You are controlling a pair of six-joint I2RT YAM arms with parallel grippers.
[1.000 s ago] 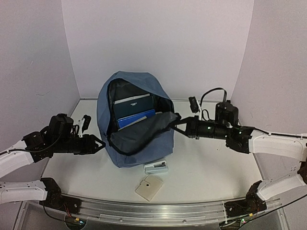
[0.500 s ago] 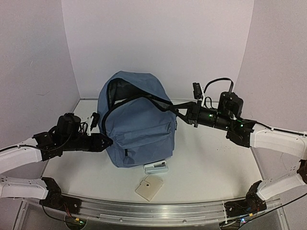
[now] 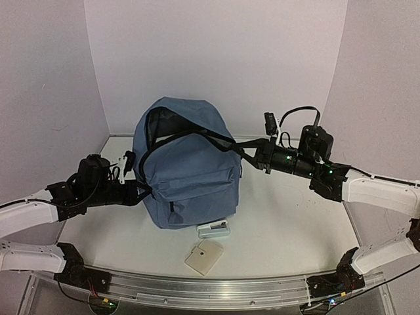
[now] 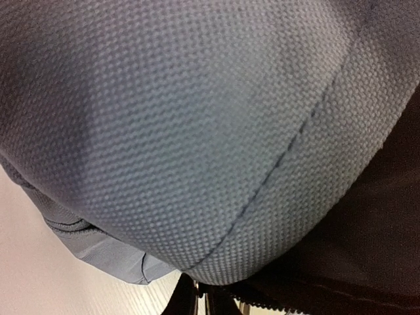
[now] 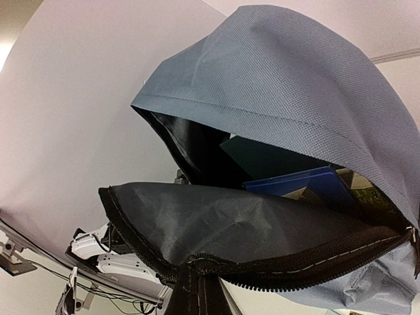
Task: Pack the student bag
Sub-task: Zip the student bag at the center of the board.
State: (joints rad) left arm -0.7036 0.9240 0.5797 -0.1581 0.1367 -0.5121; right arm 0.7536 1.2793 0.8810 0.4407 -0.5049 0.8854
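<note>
Fingers of both grippers pinch the student bag (image 3: 187,177), which stands upright between the arms: right gripper (image 3: 247,156) on its zippered flap edge (image 5: 275,272), left gripper (image 3: 143,191) at its left seam. Uneven pulling could topple it or jam the zipper on the books (image 5: 295,184).

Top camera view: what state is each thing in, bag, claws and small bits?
student bag, upright, top part-open, flap raised.
books, inside the bag.
left gripper, shut, apparently pinching the bag's left side.
right gripper, shut on the flap's zipper edge.
light blue and white stapler, lying outside the bag.
beige card, lying flat, outside the bag.
</note>
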